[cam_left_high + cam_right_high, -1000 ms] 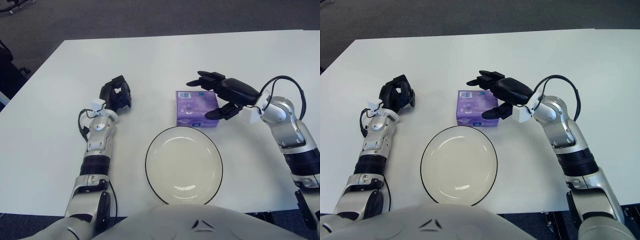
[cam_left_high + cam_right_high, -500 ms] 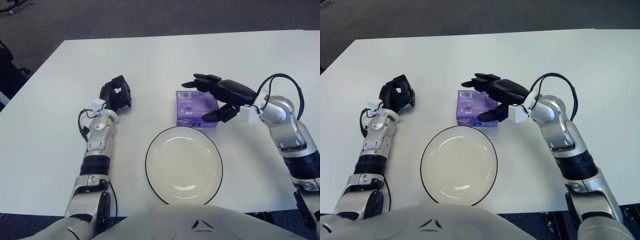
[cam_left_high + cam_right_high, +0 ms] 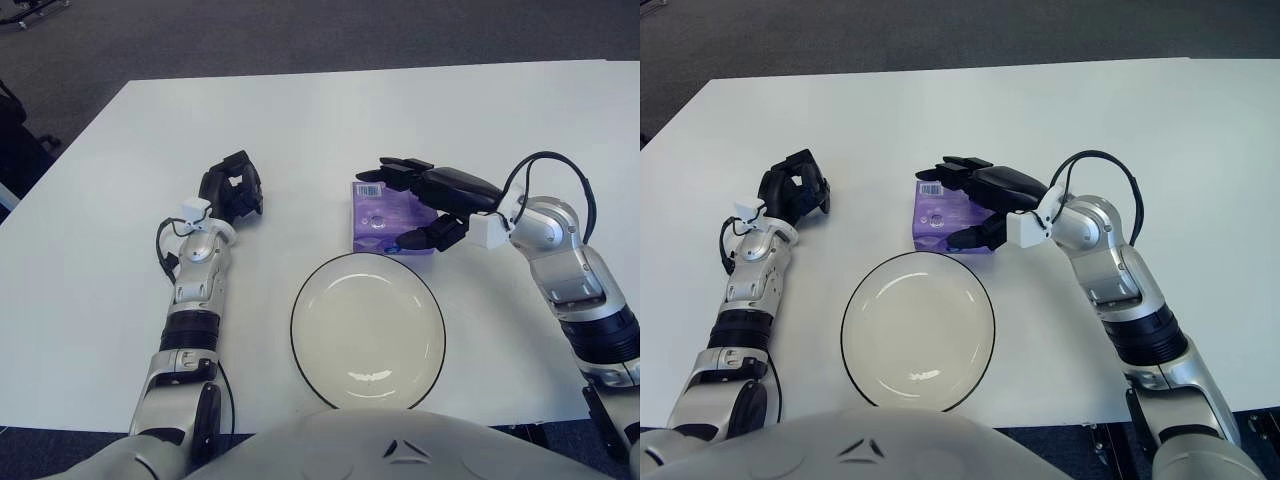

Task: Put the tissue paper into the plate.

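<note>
We see a white table [image 3: 520, 110] filling most of the frame, with a purple tissue pack [image 3: 385, 218] lying near its centre, just above the upper rim of an empty white plate [image 3: 368, 331] with a thin dark edge; the pack and the plate are close together, and we cannot tell whether they touch. Our right hand [image 3: 432, 200] reaches in from the right side of the frame and sits over the right part of the tissue pack, its dark fingers [image 3: 396, 168] stretched across the pack's upper edge while the thumb lies against the lower right corner. The fingers bracket the pack from two sides, but we cannot tell whether they actually grip it, and the pack lies flat on the table. Our left hand [image 3: 232, 190] rests on the table in the left half of the frame, well apart from the pack and the plate, its fingers curled inward and holding nothing.
</note>
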Motion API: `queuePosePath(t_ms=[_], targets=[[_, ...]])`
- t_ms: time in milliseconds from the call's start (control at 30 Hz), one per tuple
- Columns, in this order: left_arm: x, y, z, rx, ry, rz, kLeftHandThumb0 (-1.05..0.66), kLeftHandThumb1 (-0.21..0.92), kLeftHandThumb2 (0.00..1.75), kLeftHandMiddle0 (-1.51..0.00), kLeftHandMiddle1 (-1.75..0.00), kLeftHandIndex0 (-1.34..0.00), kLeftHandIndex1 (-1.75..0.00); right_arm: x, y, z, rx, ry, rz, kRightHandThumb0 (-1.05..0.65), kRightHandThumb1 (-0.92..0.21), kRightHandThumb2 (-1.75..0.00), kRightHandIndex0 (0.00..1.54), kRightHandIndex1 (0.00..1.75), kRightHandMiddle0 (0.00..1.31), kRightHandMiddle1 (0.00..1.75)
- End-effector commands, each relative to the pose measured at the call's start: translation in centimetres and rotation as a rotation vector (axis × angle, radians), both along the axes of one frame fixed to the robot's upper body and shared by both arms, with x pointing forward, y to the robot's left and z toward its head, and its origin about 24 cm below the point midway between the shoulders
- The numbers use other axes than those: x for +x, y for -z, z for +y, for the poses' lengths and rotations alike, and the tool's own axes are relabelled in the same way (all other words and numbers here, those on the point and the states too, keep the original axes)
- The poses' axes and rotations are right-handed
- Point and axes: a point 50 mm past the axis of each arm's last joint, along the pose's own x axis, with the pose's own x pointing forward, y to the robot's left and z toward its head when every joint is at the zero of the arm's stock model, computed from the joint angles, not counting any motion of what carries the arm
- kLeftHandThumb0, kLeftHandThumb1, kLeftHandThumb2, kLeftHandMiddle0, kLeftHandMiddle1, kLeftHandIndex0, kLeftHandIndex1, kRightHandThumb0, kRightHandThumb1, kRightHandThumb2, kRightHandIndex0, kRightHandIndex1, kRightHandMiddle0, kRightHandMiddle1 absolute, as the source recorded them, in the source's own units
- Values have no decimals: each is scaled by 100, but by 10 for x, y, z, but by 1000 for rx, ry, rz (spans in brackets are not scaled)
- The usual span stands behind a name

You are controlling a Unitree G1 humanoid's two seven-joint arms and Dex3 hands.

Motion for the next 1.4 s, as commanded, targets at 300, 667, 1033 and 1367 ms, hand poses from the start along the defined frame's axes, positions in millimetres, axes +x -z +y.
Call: queuePosePath(t_ms=[300,667,1033,1367], targets=[[-60,92,-12,-131,-51,314,-40,69,98,-131,-175,-94,-175,-3,11,6,-21,-5,11,-105,-92,-74,0,0,0,17],[-61,92,-10,-153,-58,288,-39,72,99,-133,-175,-99,-175,-1,24,6,-127,39,-74,-105,-92,-74,0,0,0,14],[-61,90,-10,-153,-60,242,-40,74,99,-135,-175,-103,-175,-2,35,2,-325,131,-174,-105,-92,-71,0,0,0,26],[-61,89,-10,-132,-63,207,-41,74,98,-136,-175,-103,-175,-2,42,2,-464,222,-310,-105,-92,-61,0,0,0,32]])
